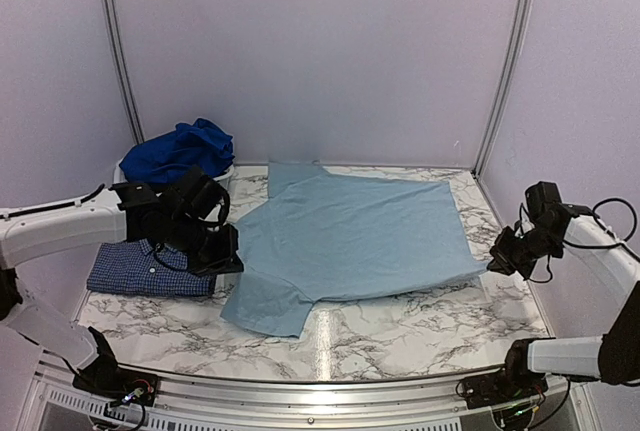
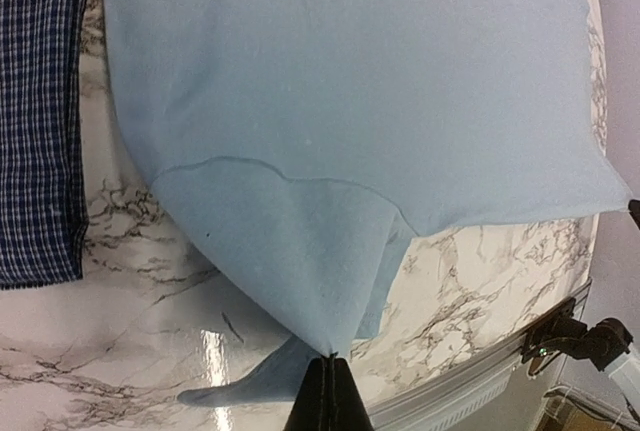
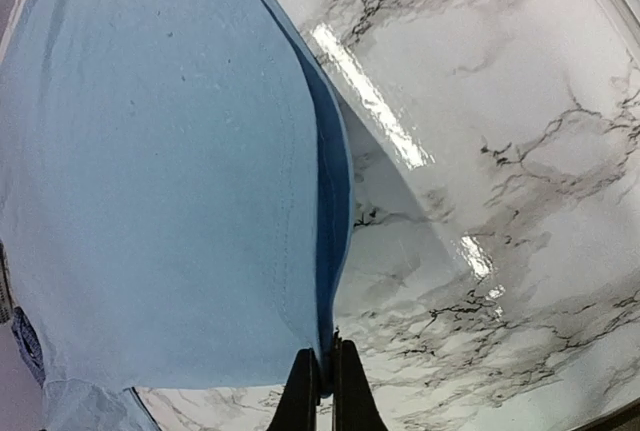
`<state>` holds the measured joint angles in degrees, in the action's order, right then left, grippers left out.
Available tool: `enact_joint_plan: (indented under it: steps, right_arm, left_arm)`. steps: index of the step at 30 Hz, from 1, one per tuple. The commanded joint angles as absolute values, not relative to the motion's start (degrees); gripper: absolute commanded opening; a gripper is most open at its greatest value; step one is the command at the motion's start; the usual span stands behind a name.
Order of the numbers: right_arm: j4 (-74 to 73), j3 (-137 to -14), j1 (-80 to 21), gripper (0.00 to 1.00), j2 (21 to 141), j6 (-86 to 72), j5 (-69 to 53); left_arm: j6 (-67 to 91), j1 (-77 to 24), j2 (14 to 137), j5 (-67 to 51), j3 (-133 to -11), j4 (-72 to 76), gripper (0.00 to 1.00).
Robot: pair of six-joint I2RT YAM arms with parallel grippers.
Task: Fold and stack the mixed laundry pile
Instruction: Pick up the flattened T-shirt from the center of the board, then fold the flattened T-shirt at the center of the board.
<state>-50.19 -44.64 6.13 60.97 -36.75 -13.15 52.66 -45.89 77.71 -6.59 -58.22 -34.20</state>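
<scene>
The pale blue T-shirt lies spread out in the middle of the marble tabletop. It is mostly flat. Its long way runs from left to right, across the front of the robot. The two sleeves are at the left end, and one sleeve sticks out toward the robot.

The left gripper is pinched tight on the cloth at the left end, close to that sleeve. The cloth rises up to it in a little peak. The right gripper is pinched tight on the near right corner of the T-shirt, and that edge is lifted a bit off the tabletop too. So each arm holds the end that is on its own side, and the T-shirt stretches between them. From each gripper, most of the cloth lies away toward the back wall and toward the other arm.

I think the next move is a fold. Both arms would have to move together, or the cloth will twist or bunch up.

Just left of the T-shirt sits the navy checked shirt, folded into a neat block beside the left arm. The royal blue clothes are heaped in the far left corner, not yet folded.
</scene>
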Motion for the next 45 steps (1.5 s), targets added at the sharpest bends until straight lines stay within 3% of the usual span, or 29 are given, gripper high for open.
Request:
enact_joint_plan:
  steps: [1,11,25,44,45]
  right_arm:
    - [-49.81,-50.29,9.40,0.00,65.01,-35.42,-11.55]
    - [-41.64,-57.95,12.31,0.00,81.84,-33.55,-14.85]
    - [-33.85,-68.63,12.74,0.00,103.42,-33.16,-17.36]
    - [-33.55,-71.39,13.10,0.00,104.84,-30.39,-15.87]
    - [-33.79,-71.77,13.28,0.03,105.01,-29.78,-16.24]
  left_arm:
    - [50.15,-41.87,83.32,-6.81,-65.32,-35.72,0.00]
    - [43.80,-33.10,102.82,-9.57,-84.47,-36.18,0.00]
    - [39.42,-28.40,127.47,-10.57,-109.60,-36.22,0.00]
    - [36.03,-28.27,131.86,-8.91,-116.93,-35.95,0.00]
    - [35.80,-28.11,131.36,-8.38,-116.39,-35.96,0.07]
